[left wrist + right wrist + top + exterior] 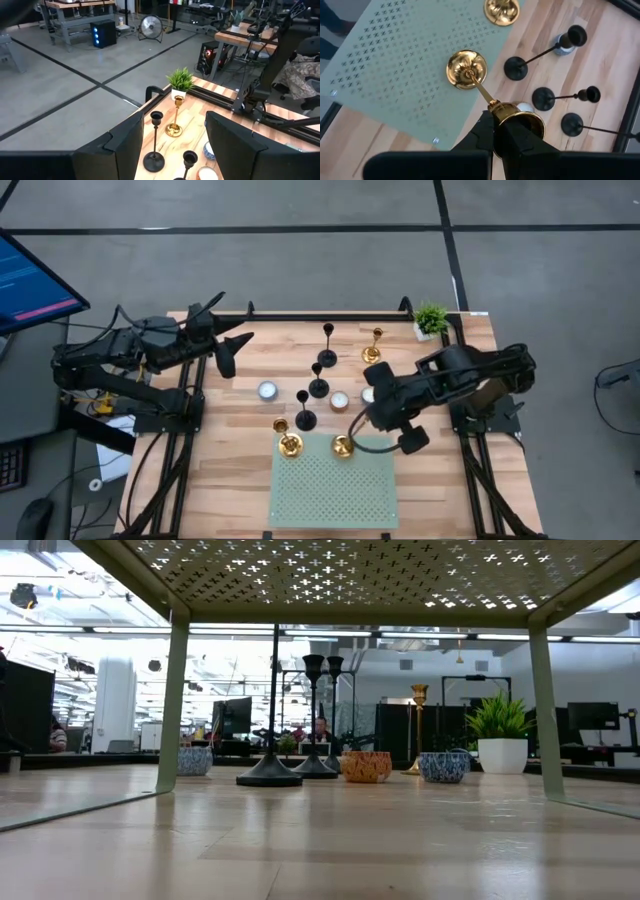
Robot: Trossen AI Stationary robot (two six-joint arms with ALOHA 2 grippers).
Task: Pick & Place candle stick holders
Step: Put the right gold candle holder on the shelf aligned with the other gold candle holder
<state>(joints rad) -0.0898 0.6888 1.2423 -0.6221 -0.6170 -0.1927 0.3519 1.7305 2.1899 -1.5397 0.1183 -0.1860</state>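
A pale green perforated stand (330, 490) sits at the table's near middle. Two gold candle stick holders stand on its far edge: one at the left (289, 445), and one at the right (343, 446) that my right gripper (352, 435) is shut on. The third gold holder (375, 340) and three black holders (328, 345) (318, 380) (305, 412) stand on their round bases on the wood. My left gripper (235, 345) hovers open and empty over the far left of the table. My right gripper pinches the gold holder's top cup by its wall, one finger inside the cup and one outside. The fingers come from above, slanting in from the table's right. The holder's round base (466, 70) sits on the green stand.
Three small tealight bowls (267, 390) (340, 400) (368, 393) stand among the holders. A small green potted plant (431, 320) is at the far right corner. The low view looks out from under the stand's legs (178, 705).
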